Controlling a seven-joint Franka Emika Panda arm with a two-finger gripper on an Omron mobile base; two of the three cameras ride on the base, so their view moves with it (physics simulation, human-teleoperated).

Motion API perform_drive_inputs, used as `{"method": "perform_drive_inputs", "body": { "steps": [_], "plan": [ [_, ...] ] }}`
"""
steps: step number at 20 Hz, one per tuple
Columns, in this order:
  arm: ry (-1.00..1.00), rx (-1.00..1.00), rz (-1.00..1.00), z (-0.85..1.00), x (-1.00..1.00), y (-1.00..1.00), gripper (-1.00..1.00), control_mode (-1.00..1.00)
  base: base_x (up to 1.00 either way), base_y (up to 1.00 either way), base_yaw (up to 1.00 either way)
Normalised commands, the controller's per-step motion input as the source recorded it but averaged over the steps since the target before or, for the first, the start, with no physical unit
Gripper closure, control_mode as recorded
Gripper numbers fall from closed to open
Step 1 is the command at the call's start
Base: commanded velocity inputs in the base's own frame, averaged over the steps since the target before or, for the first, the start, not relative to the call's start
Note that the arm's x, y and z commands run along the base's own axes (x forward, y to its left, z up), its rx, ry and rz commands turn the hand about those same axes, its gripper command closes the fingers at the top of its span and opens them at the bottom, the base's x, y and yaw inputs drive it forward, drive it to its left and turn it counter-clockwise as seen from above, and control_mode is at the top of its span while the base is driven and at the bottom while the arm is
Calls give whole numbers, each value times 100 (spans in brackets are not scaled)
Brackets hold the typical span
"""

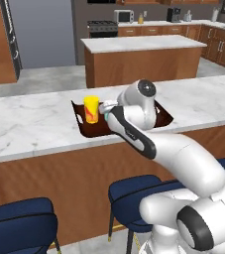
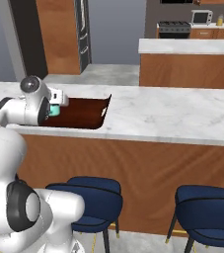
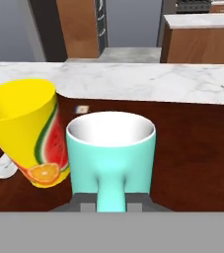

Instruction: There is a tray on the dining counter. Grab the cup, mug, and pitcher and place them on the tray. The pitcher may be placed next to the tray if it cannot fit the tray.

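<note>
My gripper [image 3: 111, 205] is shut on the handle of the teal mug [image 3: 111, 150], which stays upright over the dark wooden tray [image 3: 192, 148]. Whether the mug's base touches the tray floor is hidden. Close beside the mug, on its left in the hand view, the yellow cup [image 3: 29, 128] stands on the tray. From the left base view the cup [image 1: 90, 109] sits at the tray's [image 1: 164, 117] left end, with the gripper [image 1: 104, 110] right next to it. The right base view has the mug [image 2: 54, 110] in the gripper [image 2: 57, 109] at the tray's [image 2: 84, 112] near-left part. The pitcher is out of view.
The tray lies on the marble dining counter [image 1: 25, 124], its right half bare. Blue stools [image 1: 134, 196] stand under the counter's front. A kitchen island [image 1: 139, 54] lies beyond an open aisle, with cabinets and a microwave [image 1: 124, 16] at the back wall.
</note>
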Motion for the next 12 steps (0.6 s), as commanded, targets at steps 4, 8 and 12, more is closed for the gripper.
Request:
{"method": "perform_drive_inputs", "body": {
  "steps": [4,8,12],
  "plan": [
    [0,0,0,-11,18,7,100,-100,0,0,0],
    [0,0,0,-25,5,10,100,-100,0,0,0],
    [0,0,0,-32,0,9,100,-100,0,0,0]
  ]
}}
